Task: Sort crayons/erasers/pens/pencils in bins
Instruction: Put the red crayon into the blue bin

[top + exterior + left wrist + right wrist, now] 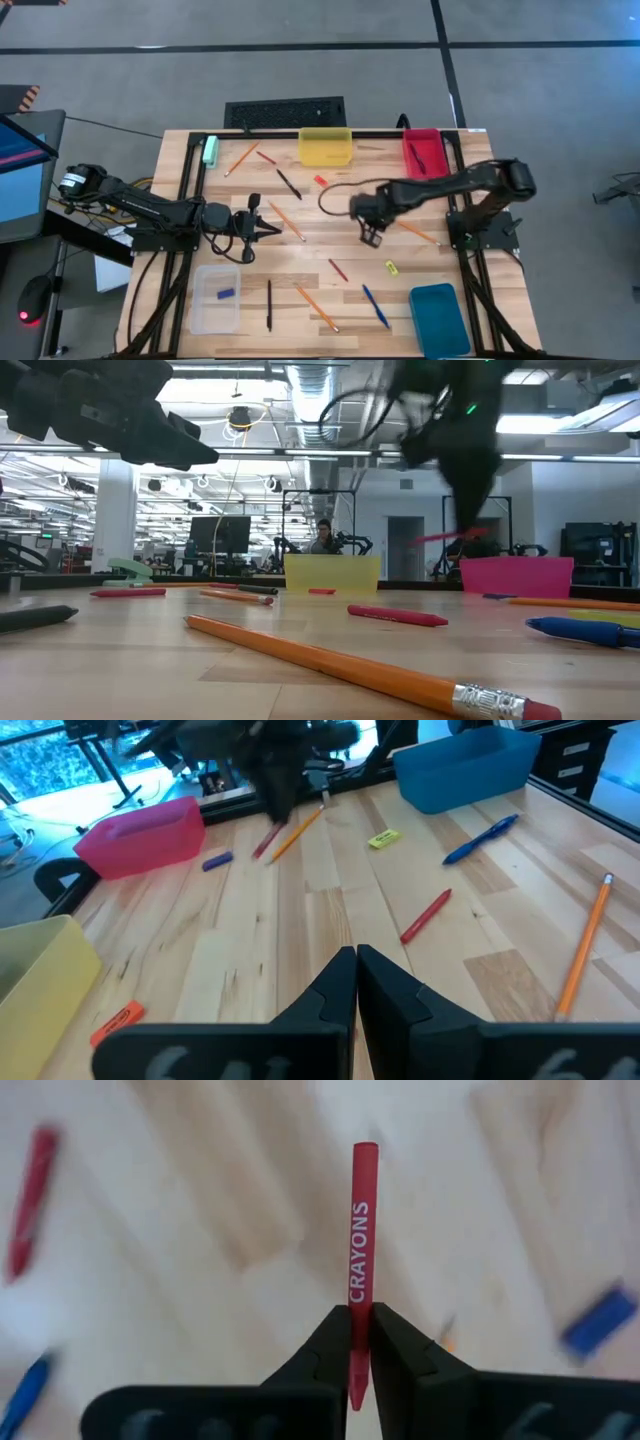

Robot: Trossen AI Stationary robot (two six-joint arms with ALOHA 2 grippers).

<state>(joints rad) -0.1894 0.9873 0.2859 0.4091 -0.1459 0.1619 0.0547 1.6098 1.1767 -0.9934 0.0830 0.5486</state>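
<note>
My right gripper (372, 238) hangs over the middle of the table, pointing down, shut on a red crayon (360, 1230). In the low view the crayon (440, 538) shows as a level red stick above the table. My left gripper (272, 229) waits shut over the table's left half, holding nothing. The yellow bin (325, 146) and the red bin (422, 152) stand at the far edge. At the near edge stand the teal bin (438, 318) and the clear bin (216, 298), which holds a blue eraser (226, 294). My right gripper pinches the red crayon between its two fingers near one end (357, 1325), with a short stub showing on the other side of the fingers. The fingers come from above, pointing down, across the crayon. The crayon is lifted clear of the table and sticks out about level.
Loose on the table lie orange pencils (287, 220) (316, 308) (417, 233), dark pens (289, 183) (268, 305), a blue pen (376, 306), a red crayon (338, 269), a yellow eraser (391, 267), an orange-red eraser (320, 180) and a pale-green block (210, 150).
</note>
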